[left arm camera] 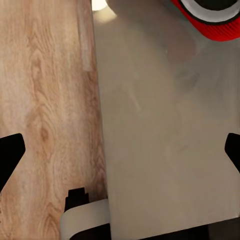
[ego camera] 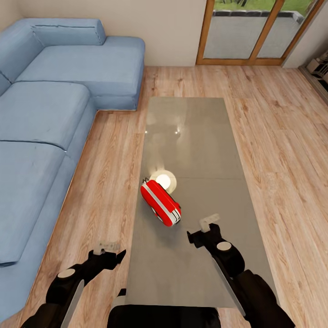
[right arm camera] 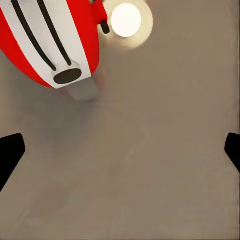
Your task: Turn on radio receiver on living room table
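Observation:
The red radio receiver (ego camera: 160, 203) with its white band lies on the near half of the long grey table (ego camera: 191, 132). My right gripper (ego camera: 202, 229) hovers over the tabletop just to the right of the radio and nearer to me, open and holding nothing. In the right wrist view the radio (right arm camera: 50, 40) sits ahead of the open gripper (right arm camera: 120, 150), apart from both fingertips (right arm camera: 10, 152). My left gripper (ego camera: 110, 252) hangs open over the table's left edge. The left wrist view catches the radio's red rim (left arm camera: 212, 22) beyond the open gripper (left arm camera: 120, 150).
A pale round disc (ego camera: 164, 180) glows on the table right behind the radio. The blue L-shaped sofa (ego camera: 45, 118) runs along the left, with a strip of wood floor (ego camera: 109, 182) between it and the table. Wood-framed glass doors (ego camera: 255, 29) stand at the far wall.

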